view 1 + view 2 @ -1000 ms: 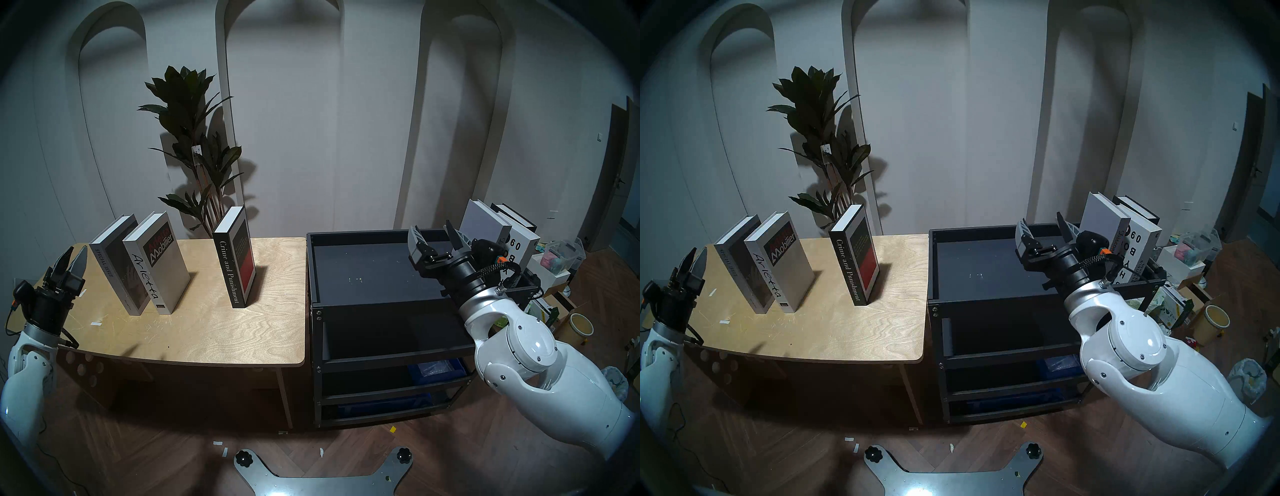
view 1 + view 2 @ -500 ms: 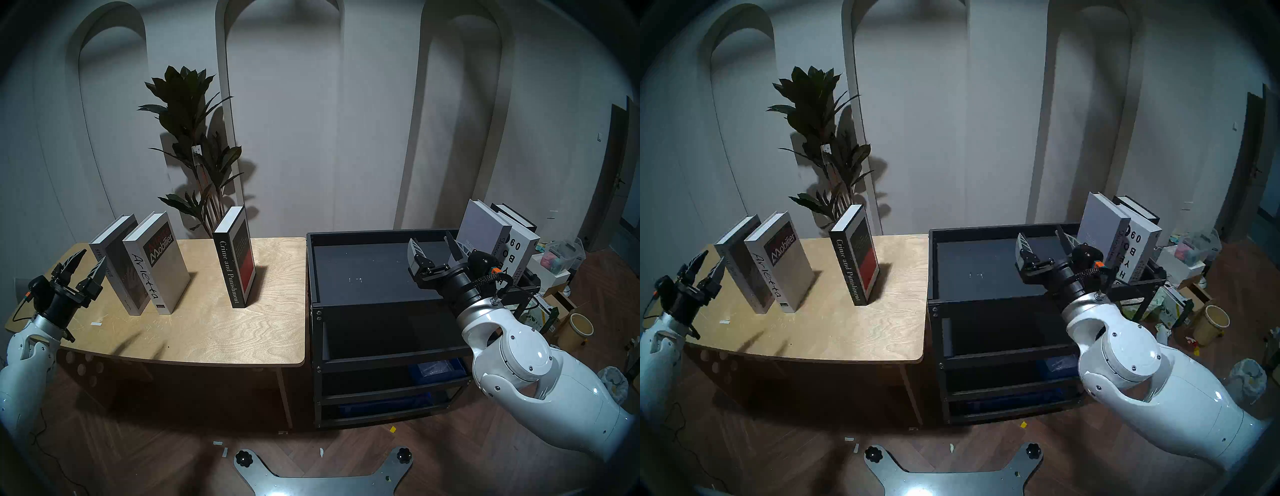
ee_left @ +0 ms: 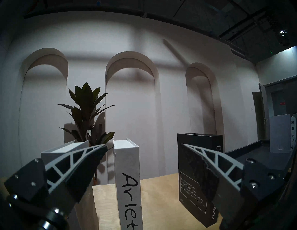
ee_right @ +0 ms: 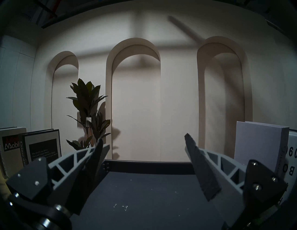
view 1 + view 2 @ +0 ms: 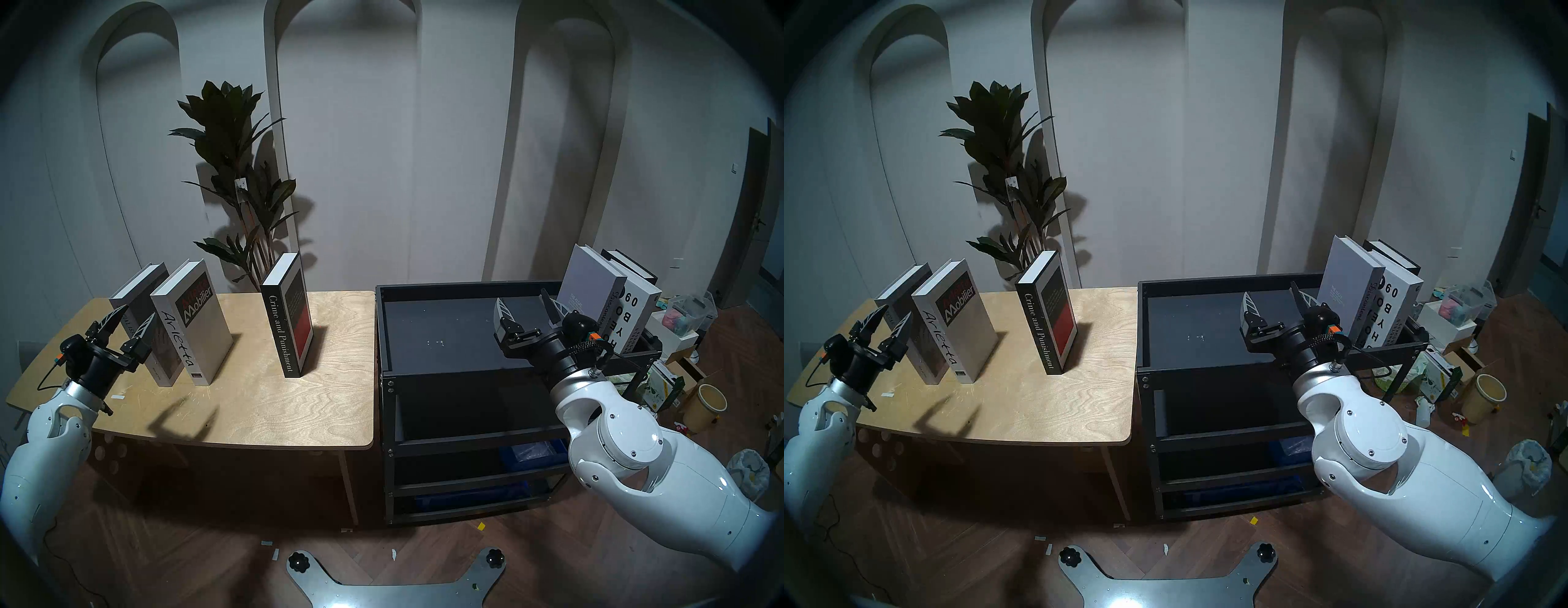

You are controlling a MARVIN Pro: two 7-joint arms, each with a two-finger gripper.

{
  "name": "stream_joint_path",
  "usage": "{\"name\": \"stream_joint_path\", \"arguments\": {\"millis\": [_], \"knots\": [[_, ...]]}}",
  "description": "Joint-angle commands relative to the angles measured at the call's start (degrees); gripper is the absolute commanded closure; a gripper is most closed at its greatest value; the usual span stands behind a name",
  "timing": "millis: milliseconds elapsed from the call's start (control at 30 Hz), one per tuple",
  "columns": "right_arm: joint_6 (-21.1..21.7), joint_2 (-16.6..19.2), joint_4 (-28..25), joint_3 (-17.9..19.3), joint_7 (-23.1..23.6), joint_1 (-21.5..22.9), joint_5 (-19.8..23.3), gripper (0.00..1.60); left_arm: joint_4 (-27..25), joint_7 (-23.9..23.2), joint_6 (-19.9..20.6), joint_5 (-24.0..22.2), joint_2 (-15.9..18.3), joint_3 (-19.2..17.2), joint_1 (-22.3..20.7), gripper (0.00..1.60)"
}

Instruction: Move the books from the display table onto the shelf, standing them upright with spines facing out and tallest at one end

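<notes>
Three books stand on the display table (image 5: 263, 407): a grey SPECIAL ISSUE book (image 5: 135, 297), the white Arietta (image 5: 191, 322) and the black Crime and Punishment (image 5: 288, 314). My left gripper (image 5: 135, 316) is open, hovering just in front of the SPECIAL ISSUE spine. In the left wrist view, Arietta (image 3: 128, 184) shows between the fingers of that gripper (image 3: 143, 145). At the right end of the shelf (image 5: 462, 286) stand a pale grey book (image 5: 589, 280), a white lettered book (image 5: 636, 310) and a black book (image 5: 632, 265). My right gripper (image 5: 522, 299) hangs open and empty over the top tray, left of them.
A tall potted plant (image 5: 237, 170) stands behind the table. Blue bins (image 5: 534, 452) sit on the shelf's lower tiers. Boxes, a clear tub (image 5: 687, 314) and a yellow bucket (image 5: 710, 401) clutter the floor at the right. My base plate (image 5: 394, 586) lies at the front.
My left arm swung in over the table's left end, wrist turning, and its gripper came up to the SPECIAL ISSUE book. The right gripper sank a little beside the shelved books.
</notes>
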Motion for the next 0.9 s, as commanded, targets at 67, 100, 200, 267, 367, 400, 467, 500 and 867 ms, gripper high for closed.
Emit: {"name": "stream_joint_path", "arguments": {"millis": [67, 100, 200, 267, 367, 400, 467, 500, 867], "knots": [[-0.41, -0.42, -0.13, 0.25, -0.49, 1.18, -1.31, 0.00, -0.08, 6.15, 0.00, 3.48, 1.42, 3.57, -7.17, 0.00], [-0.45, -0.44, -0.04, 0.24, -0.54, 1.20, -1.39, 0.00, 0.40, 6.32, -0.07, 4.00, 1.13, 4.13, -8.17, 0.00], [-0.54, -0.38, 0.13, 0.34, -0.73, 1.26, -1.67, 0.00, 0.86, 7.31, -0.27, 4.75, 0.95, 5.17, -9.14, 0.00], [-0.57, -0.31, 0.19, 0.36, -0.81, 1.28, -1.80, 0.00, 1.60, 7.52, -0.37, 5.21, 0.57, 5.94, -10.27, 0.00], [-0.60, -0.21, 0.29, 0.36, -0.86, 1.28, -1.94, 0.00, 2.18, 7.83, -0.67, 5.74, 0.30, 6.76, -11.09, 0.00], [-0.62, -0.16, 0.32, 0.35, -0.85, 1.28, -2.02, 0.00, 2.33, 7.86, -0.73, 5.85, 0.24, 6.94, -11.27, 0.00], [-0.67, -0.11, 0.38, 0.34, -0.83, 1.31, -2.14, 0.00, 2.59, 7.98, -0.91, 6.05, 0.19, 7.26, -11.59, 0.00], [-0.68, -0.09, 0.40, 0.33, -0.82, 1.32, -2.19, 0.00, 2.68, 8.02, -0.98, 6.09, 0.19, 7.38, -11.70, 0.00], [-0.87, 0.04, 0.76, 0.47, -0.51, 1.54, -2.91, 0.00, 3.70, 8.32, -0.38, 6.55, -0.48, 8.93, -13.94, 0.00]]}}
